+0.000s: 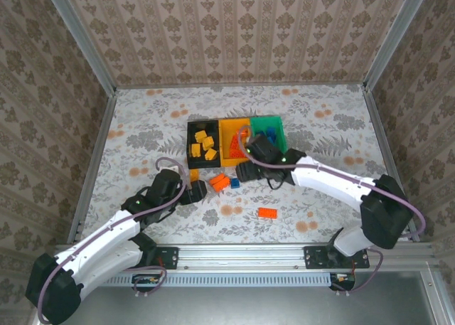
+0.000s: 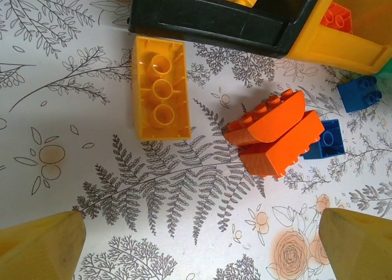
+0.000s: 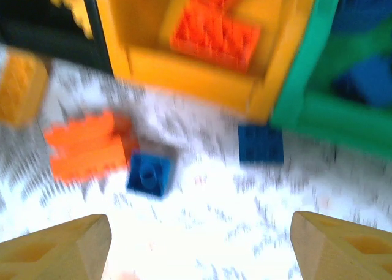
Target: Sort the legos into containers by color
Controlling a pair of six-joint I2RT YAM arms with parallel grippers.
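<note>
— Two claws hang over the surface (image 1: 142, 133); starting at the left, how does the left claw (image 2: 199, 231) stand?

— We see it gaping wide and empty, its fingers (image 2: 40, 246) far apart above the floral print. Ahead of it a yellow brick (image 2: 160, 96) lies hollow side up, just short of the black bin (image 2: 208, 19).

— And what do we find in that bin?

— Several yellow bricks (image 1: 210, 154). To the right of the loose one lie two orange bricks (image 2: 272, 133), touching each other, with a blue brick (image 2: 327, 139) tucked against the lower one. A second blue brick (image 2: 361, 91) sits just before the corner of the orange-yellow bin (image 2: 343, 44).

— What does that middle bin hold?

— Red-orange pieces (image 3: 214, 35); the right wrist view is blurred, so we cannot count them.

— And the right claw (image 3: 199, 231)?

— Spread wide as well, gripping nothing; it hovers just before the middle bin and the green bin (image 3: 324, 114). Blue pieces (image 3: 367, 84) lie in the green one. Nearer the arms' bases, one red-orange brick (image 1: 267, 212) lies alone, well apart from the bins.
</note>
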